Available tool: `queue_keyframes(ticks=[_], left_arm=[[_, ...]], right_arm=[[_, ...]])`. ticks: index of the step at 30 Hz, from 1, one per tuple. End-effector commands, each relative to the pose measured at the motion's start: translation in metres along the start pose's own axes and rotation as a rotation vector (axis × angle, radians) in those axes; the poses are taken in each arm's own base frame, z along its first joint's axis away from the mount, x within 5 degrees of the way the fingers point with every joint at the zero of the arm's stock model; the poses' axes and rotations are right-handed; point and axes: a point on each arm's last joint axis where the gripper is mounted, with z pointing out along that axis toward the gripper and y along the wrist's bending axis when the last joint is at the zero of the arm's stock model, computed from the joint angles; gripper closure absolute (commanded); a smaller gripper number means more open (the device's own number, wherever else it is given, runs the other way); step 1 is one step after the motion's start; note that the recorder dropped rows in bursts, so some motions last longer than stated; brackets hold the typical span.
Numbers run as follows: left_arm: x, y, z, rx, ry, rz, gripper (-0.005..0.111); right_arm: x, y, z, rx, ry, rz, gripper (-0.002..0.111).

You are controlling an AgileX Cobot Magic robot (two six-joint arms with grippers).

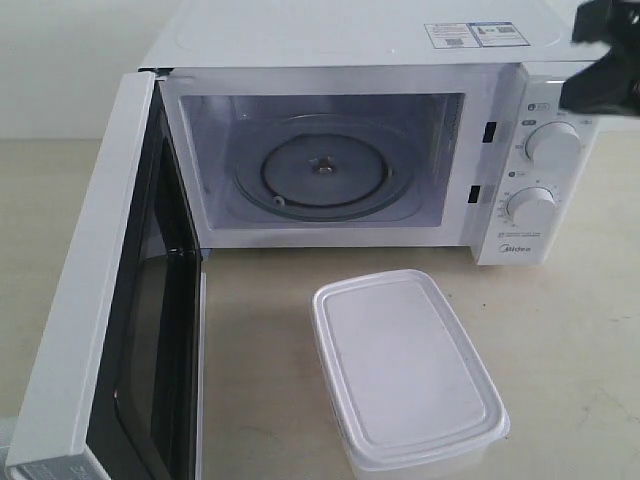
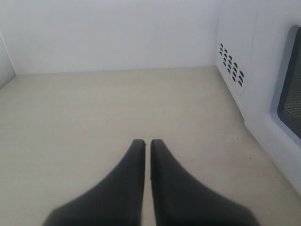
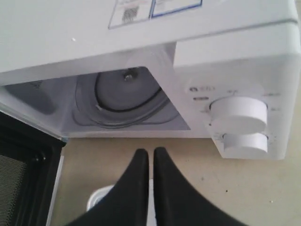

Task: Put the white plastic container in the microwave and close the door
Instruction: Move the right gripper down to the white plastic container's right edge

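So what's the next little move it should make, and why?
Probably open the shut right gripper and move it toward the microwave's lower dial; the lidded white plastic container sits untouched on the table before the white microwave, whose door already stands open.

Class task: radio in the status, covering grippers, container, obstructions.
Left gripper, right gripper shut, empty. Rounded-rectangular white plastic container on table, before white microwave, door open. Nothing blocking entry.
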Motion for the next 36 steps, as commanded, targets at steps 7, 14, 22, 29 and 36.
queue_keyframes(ticks=[7, 14, 22, 29, 36], left_arm=[[0.001, 0.000, 0.000, 0.003, 0.000, -0.019, 0.102], [0.001, 0.000, 0.000, 0.003, 0.000, -0.019, 0.102], [0.001, 0.000, 0.000, 0.003, 0.000, -0.019, 0.102], [0.001, 0.000, 0.000, 0.003, 0.000, -0.019, 0.102], [0.001, 0.000, 0.000, 0.003, 0.000, -0.019, 0.102]], right_arm=[[0.072, 0.013, 0.053, -0.027, 0.239, -0.032, 0.096], [0.084, -0.004, 0.066, 0.096, 0.322, -0.085, 0.056], [0.121, -0.026, 0.071, 0.155, 0.341, -0.135, 0.058], [0.138, -0.015, 0.084, 0.086, 0.426, -0.120, 0.058], [0.131, 0.014, 0.082, -0.179, 0.459, 0.015, 0.058]])
